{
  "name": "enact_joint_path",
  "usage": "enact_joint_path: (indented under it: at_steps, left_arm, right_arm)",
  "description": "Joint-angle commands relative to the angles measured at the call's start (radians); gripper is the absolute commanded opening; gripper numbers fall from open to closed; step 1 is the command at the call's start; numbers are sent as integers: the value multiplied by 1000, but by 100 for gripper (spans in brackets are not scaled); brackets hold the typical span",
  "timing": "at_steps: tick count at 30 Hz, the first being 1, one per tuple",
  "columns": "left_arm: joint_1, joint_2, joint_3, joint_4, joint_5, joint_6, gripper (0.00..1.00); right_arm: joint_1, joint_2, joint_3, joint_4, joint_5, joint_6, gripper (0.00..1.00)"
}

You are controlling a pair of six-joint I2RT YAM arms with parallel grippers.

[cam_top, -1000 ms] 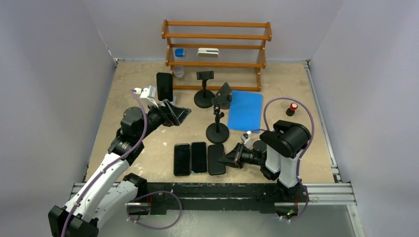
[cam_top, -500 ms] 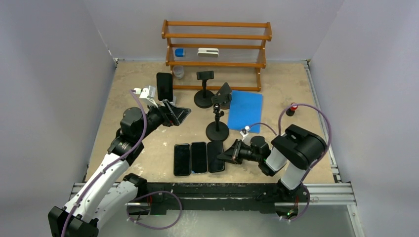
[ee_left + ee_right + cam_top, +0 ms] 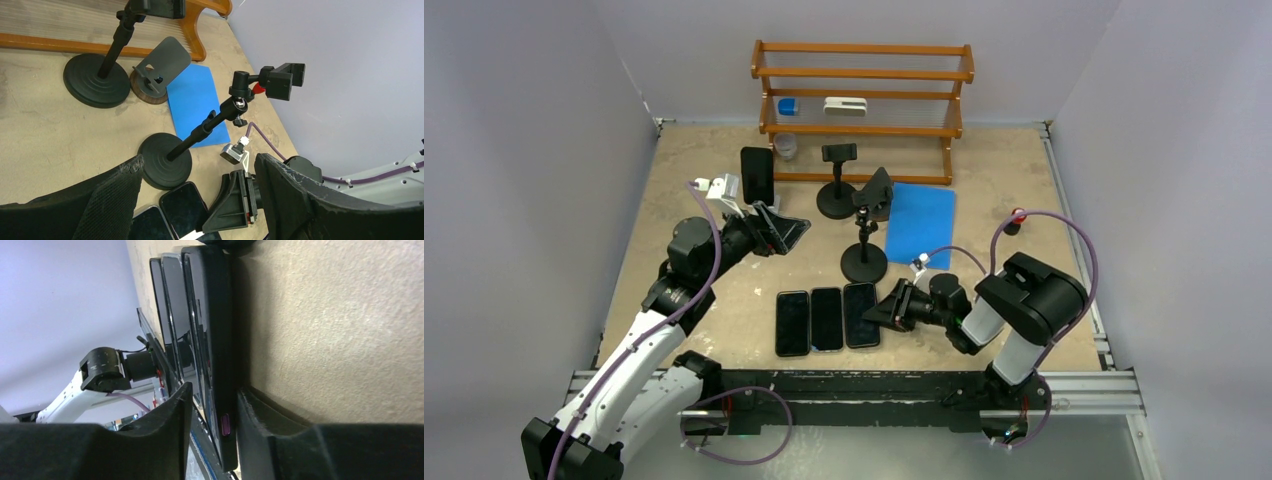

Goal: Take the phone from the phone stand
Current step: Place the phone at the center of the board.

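Note:
A black phone (image 3: 757, 175) stands upright at the back left; what holds it is hidden. Three dark phones lie flat side by side near the front; the rightmost phone (image 3: 860, 314) also shows in the right wrist view (image 3: 212, 340). My right gripper (image 3: 887, 308) lies low at that phone's right edge. In the right wrist view the gripper (image 3: 215, 392) is open with the phone's edge between its fingers (image 3: 170, 415) and a gap on one side. My left gripper (image 3: 789, 232) is open and empty, left of a black phone stand (image 3: 864, 262) with an empty clamp (image 3: 282, 82).
A second stand (image 3: 837, 198) with an empty clamp and a small tilted holder (image 3: 879, 188) are behind. A blue mat (image 3: 921, 222) lies to the right, with a red-topped object (image 3: 1018, 215) beyond it. A wooden shelf (image 3: 862, 95) stands at the back.
My right gripper has stayed at the rightmost flat phone, which has shifted slightly away from the front edge and straightened. The left arm has not moved.

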Motion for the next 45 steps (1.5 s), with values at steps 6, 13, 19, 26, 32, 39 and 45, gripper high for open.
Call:
enact_joint_path:
  at_steps: [6, 13, 19, 26, 32, 39, 45]
  left_arm:
    - [-4, -15, 4, 44, 7, 4, 79]
    - [-4, -17, 4, 44, 11, 2, 79]
    - [-4, -19, 4, 44, 13, 0, 79]
    - [-4, -24, 2, 43, 15, -1, 79]
    - [-4, -25, 2, 43, 16, 0, 79]
    - [-4, -22, 2, 45, 22, -3, 79]
    - [-4, -19, 1, 46, 23, -3, 79]
  right_arm:
    - [-3, -56, -28, -83, 49, -41, 44]
    - [-3, -92, -45, -99, 54, -57, 22]
    - [-3, -134, -60, -134, 58, -68, 12]
    - [-2, -194, -68, -210, 75, -97, 7]
    - [-3, -156, -62, -210, 55, -133, 7]
    - [-3, -68, -63, -120, 13, -145, 9]
    - [-2, -55, -53, -104, -1, -152, 18]
